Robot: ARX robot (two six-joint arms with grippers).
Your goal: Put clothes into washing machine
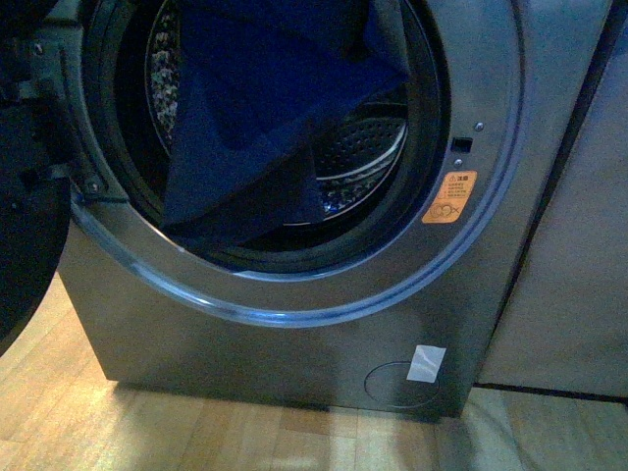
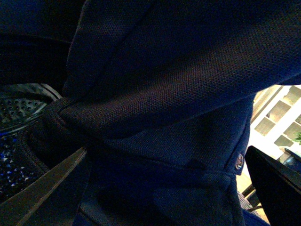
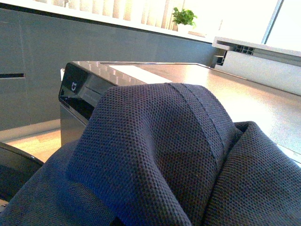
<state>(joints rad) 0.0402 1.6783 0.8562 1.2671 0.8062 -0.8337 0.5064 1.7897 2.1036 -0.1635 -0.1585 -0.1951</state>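
Navy garment (image 1: 245,118) is hung in the open grey washing machine (image 1: 294,334), across the left of its perforated drum (image 1: 368,147). Left jaws are wide open; right jaws are hidden by fabric in the wrist view, and their state cannot be told.

The left wrist sits pressed close against the navy garment (image 2: 178,70), which drapes over the left gripper. The dark wedges (image 2: 275,188) at the edges are its fingers. The right wrist is held above the washing machine (image 3: 188,75) top, and the right gripper is wholly buried under folds of the same cloth.
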